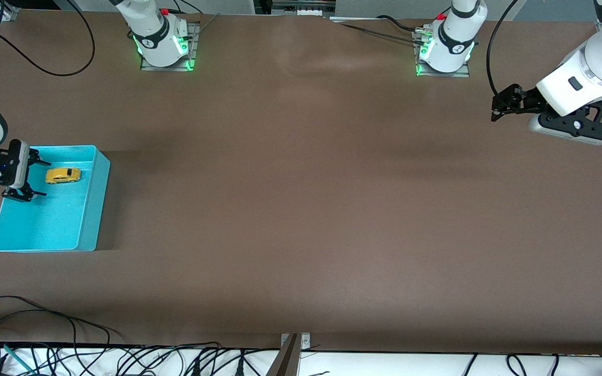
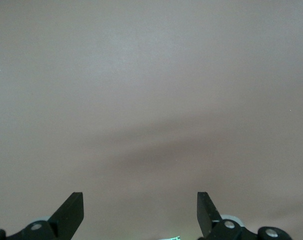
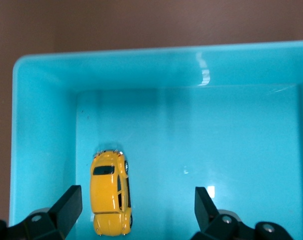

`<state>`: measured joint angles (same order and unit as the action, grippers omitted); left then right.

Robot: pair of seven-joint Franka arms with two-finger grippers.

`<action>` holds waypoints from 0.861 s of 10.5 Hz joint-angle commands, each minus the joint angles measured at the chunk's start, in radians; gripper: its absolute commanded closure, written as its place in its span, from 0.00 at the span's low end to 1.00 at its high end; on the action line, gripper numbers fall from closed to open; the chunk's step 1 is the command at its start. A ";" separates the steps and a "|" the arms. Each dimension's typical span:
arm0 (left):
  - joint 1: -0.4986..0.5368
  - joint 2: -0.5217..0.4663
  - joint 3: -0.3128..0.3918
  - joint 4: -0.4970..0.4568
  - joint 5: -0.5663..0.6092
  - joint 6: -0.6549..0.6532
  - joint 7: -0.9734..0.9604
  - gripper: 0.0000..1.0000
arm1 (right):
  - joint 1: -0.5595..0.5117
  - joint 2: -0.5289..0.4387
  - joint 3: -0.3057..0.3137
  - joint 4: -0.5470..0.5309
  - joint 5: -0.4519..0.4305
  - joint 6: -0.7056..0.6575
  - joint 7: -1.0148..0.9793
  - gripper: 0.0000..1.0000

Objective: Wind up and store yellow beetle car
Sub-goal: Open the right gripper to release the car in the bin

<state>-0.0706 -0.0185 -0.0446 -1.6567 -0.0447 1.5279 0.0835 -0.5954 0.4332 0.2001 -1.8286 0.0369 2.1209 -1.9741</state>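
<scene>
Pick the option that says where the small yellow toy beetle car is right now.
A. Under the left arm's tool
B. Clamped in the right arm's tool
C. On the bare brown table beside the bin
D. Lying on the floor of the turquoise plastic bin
D: the small yellow toy beetle car lies on the floor of the turquoise plastic bin, clear of the open right tool over that bin.

The bin (image 1: 92, 209) sits on the desk (image 1: 301, 209) at my right arm's end. The beetle car (image 1: 62, 175) lies in the bin, on its floor, in the part farther from the front camera. My right pincer (image 1: 32, 177) hangs over the bin, just beside the car. My left pincer (image 1: 499, 107) waits over the desk at the left arm's end, well apart from the bin.
</scene>
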 commanded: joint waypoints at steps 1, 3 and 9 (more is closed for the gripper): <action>0.002 0.005 -0.005 0.031 -0.015 -0.022 -0.010 0.00 | 0.026 -0.078 0.025 0.003 0.001 -0.035 0.163 0.00; 0.003 0.005 -0.005 0.031 -0.015 -0.022 -0.008 0.00 | 0.089 -0.149 0.025 0.002 -0.002 -0.099 0.390 0.00; 0.002 0.005 -0.005 0.031 -0.015 -0.022 -0.010 0.00 | 0.258 -0.395 0.025 -0.020 0.009 -0.314 1.074 0.00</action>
<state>-0.0710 -0.0185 -0.0473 -1.6502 -0.0447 1.5279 0.0835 -0.3605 0.0950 0.2335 -1.8190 0.0367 1.8396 -1.0412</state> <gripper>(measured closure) 0.000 0.000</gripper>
